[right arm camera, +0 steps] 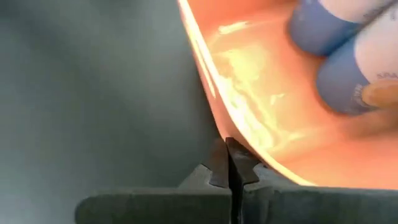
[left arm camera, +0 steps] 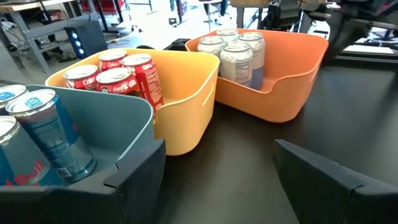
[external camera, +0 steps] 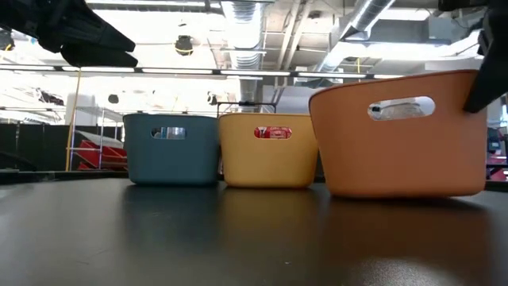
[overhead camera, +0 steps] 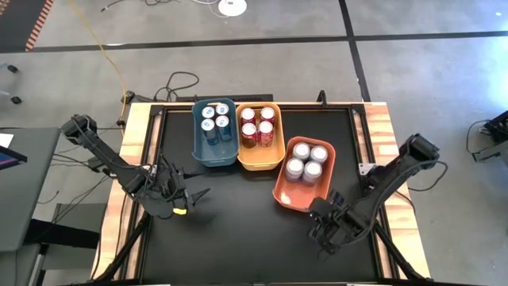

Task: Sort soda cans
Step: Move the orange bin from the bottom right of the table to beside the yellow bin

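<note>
Four blue cans [overhead camera: 214, 117] sit in the blue bin [overhead camera: 214, 156]. Red cans [left arm camera: 118, 73] reading Coca-Cola fill the yellow bin [overhead camera: 259, 160]. Silver cans [overhead camera: 306, 161] sit in the orange bin [overhead camera: 292, 197]. The left gripper [overhead camera: 193, 196] is open. The right gripper [overhead camera: 316, 211] pinches the orange bin's rim.

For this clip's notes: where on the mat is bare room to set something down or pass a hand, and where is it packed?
Free: the wide front stretch of the black mat, between the left end effector and right end effector, and the strip left of the blue bin. Crowded: the back, where the blue bin, yellow bin and orange bin stand close together, each full of soda cans.
</note>
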